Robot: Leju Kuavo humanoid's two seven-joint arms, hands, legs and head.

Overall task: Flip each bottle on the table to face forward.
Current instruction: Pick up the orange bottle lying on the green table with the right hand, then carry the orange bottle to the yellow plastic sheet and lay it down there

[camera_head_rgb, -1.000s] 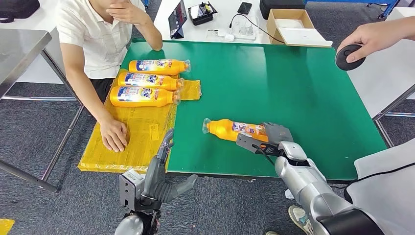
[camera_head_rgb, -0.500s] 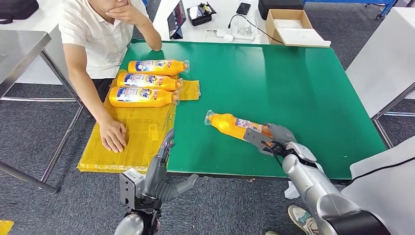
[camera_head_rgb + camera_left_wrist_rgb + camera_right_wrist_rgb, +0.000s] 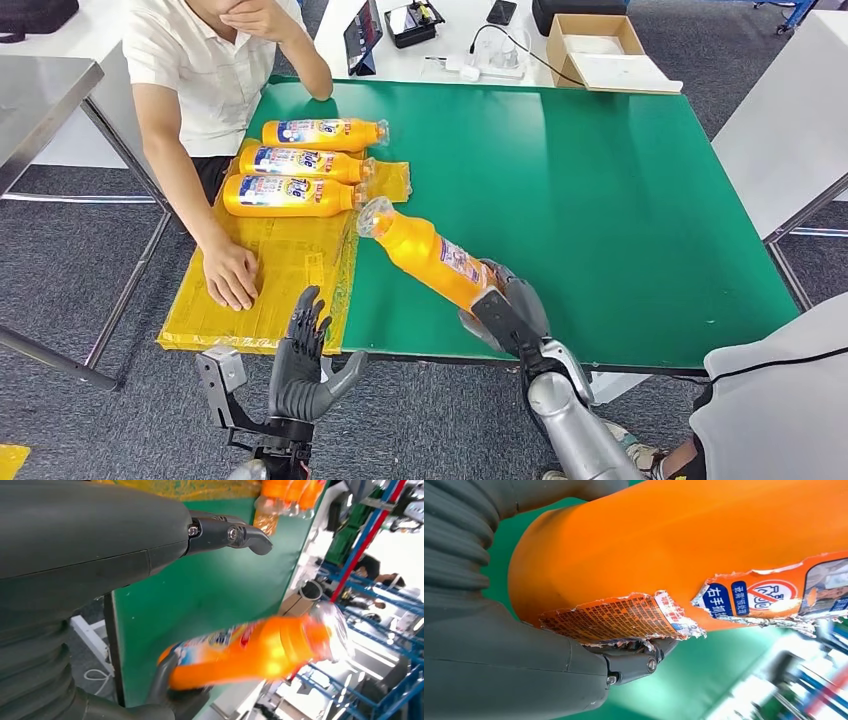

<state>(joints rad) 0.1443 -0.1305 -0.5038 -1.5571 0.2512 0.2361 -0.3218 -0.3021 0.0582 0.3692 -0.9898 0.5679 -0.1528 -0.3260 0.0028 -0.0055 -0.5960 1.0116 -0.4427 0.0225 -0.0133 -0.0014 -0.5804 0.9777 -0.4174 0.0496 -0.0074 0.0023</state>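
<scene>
My right hand (image 3: 508, 308) grips an orange bottle (image 3: 425, 252) by its base and holds it lifted and tilted above the green table (image 3: 600, 180), its clear cap toward the yellow mat. Up close the bottle (image 3: 684, 550) shows a torn label, and my right hand (image 3: 524, 670) wraps under it. Three more orange bottles (image 3: 300, 165) lie side by side on the yellow mat (image 3: 270, 270), caps to the right. At the table's front edge, above table height, my left hand (image 3: 300, 360) is held open with its fingers apart. The lifted bottle (image 3: 250, 652) appears past the left hand (image 3: 100, 545).
A person in a white shirt sits at the table's left, one hand (image 3: 232, 275) flat on the yellow mat. At the far edge lie a cardboard box (image 3: 598, 50), a tablet and cables. Another person's clothing (image 3: 780, 400) shows at the lower right.
My right hand has lifted the bottle off the table and swung it left, toward the mat. My left hand has turned and dropped slightly. The person's hand with a dark object at the upper right has gone.
</scene>
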